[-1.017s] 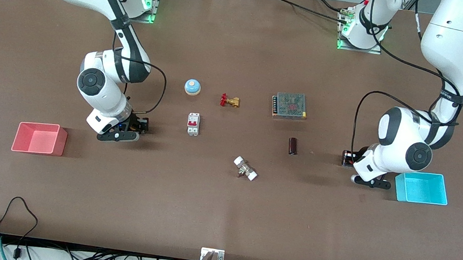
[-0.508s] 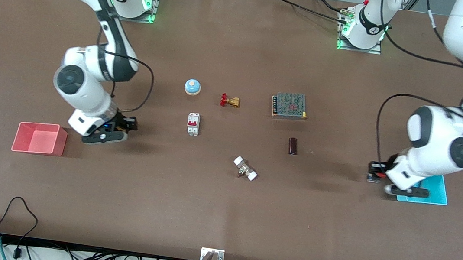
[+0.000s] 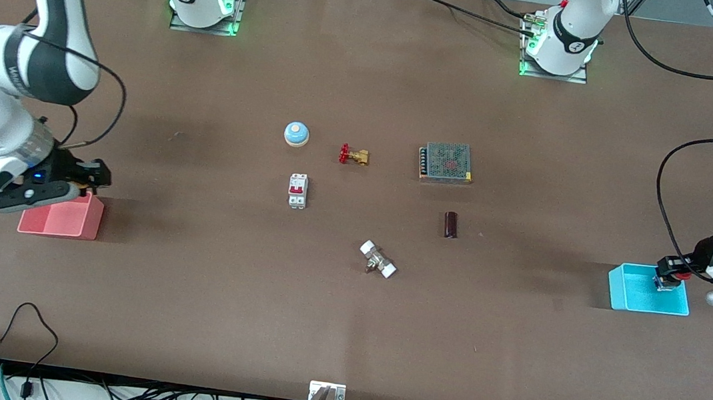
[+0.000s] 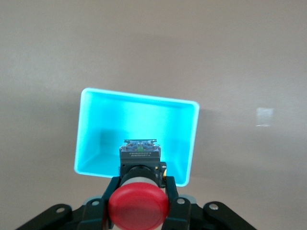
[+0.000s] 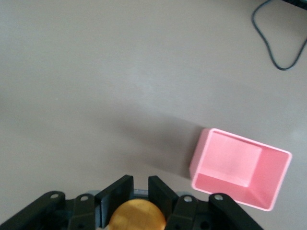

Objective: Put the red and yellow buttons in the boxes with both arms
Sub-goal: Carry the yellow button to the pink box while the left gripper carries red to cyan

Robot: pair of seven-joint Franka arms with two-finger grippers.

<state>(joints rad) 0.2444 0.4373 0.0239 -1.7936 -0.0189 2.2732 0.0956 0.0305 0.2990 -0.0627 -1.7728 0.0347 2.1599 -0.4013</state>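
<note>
My left gripper point(image 3: 669, 276) is shut on the red button point(image 4: 138, 206), gripping its black base, and holds it in the air over the cyan box point(image 3: 647, 304). In the left wrist view my left gripper point(image 4: 142, 184) has the cyan box point(image 4: 91, 139) right under the button. My right gripper point(image 3: 89, 177) is shut on the yellow button point(image 5: 137, 216), which is hidden in the front view. It hangs by the corner of the pink box point(image 3: 59, 220) that lies toward the table's middle. In the right wrist view my right gripper point(image 5: 138, 192) is over bare table beside the pink box point(image 5: 240, 189).
In the middle of the table lie a blue dome bell point(image 3: 296, 133), a brass valve with a red handle point(image 3: 353, 155), a grey power supply point(image 3: 446, 162), a white circuit breaker point(image 3: 298, 191), a dark cylinder point(image 3: 451, 224) and a white-capped fitting point(image 3: 378, 259).
Both arms have swung outward toward the table's ends with their buttons. The left gripper has come over the cyan box; the right gripper has reached the pink box's corner.
</note>
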